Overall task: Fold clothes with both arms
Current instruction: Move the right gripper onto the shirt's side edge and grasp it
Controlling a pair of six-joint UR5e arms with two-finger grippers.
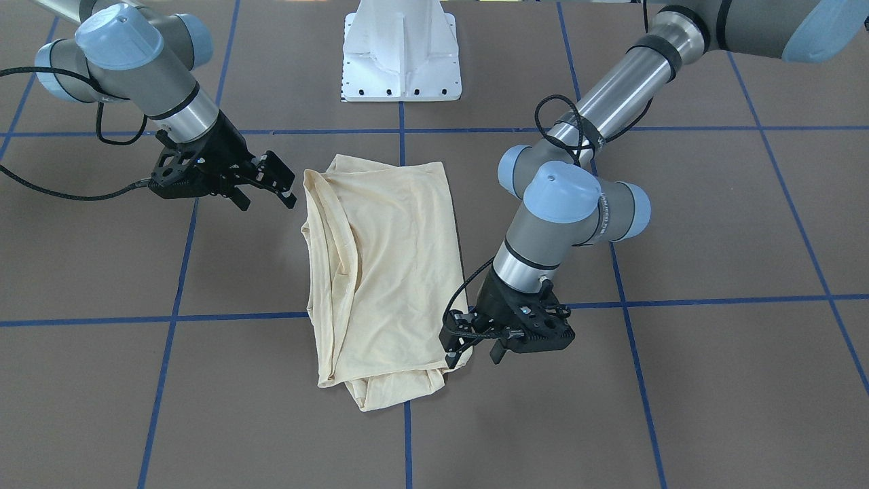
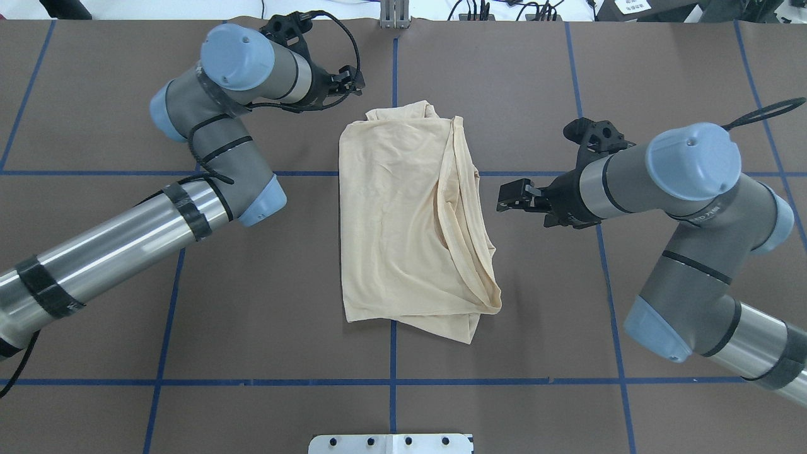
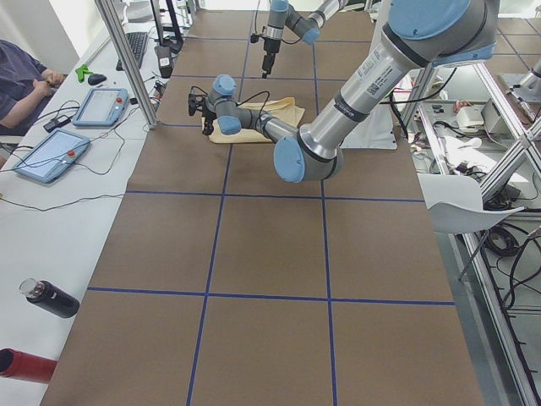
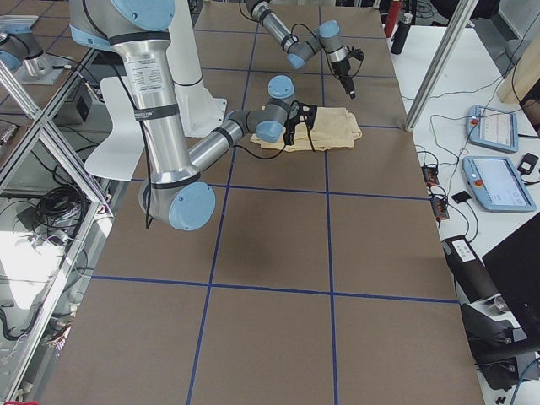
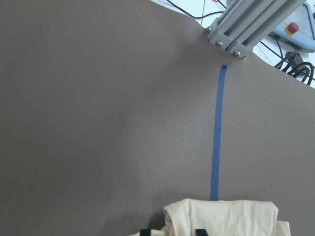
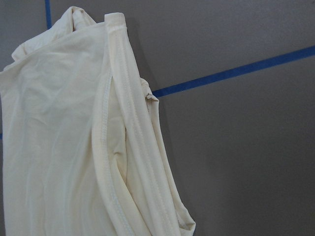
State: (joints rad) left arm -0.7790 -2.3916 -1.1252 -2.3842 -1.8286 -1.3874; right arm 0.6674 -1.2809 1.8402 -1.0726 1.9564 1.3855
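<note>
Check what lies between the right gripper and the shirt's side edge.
Nothing but bare brown table. The overhead view shows a narrow open strip between the right gripper and the shirt, which do not touch.

A folded cream shirt (image 1: pixel 387 272) lies on the brown table (image 1: pixel 713 380) (blue tape (image 1: pixel 237 316) crosses it), the left gripper (image 1: pixel 453 341) at one corner, the right gripper (image 1: pixel 284 185) just beside another.

Shirt (image 1: pixel 387 272): thin, soft, matt cream cloth with stitched hems. Left arm (image 1: pixel 611 95): smooth satin metal tube; light-blue plastic joint caps (image 1: pixel 563 193). Table (image 1: pixel 713 224): matt brown covering, blue tape lines (image 1: pixel 713 299).
</note>
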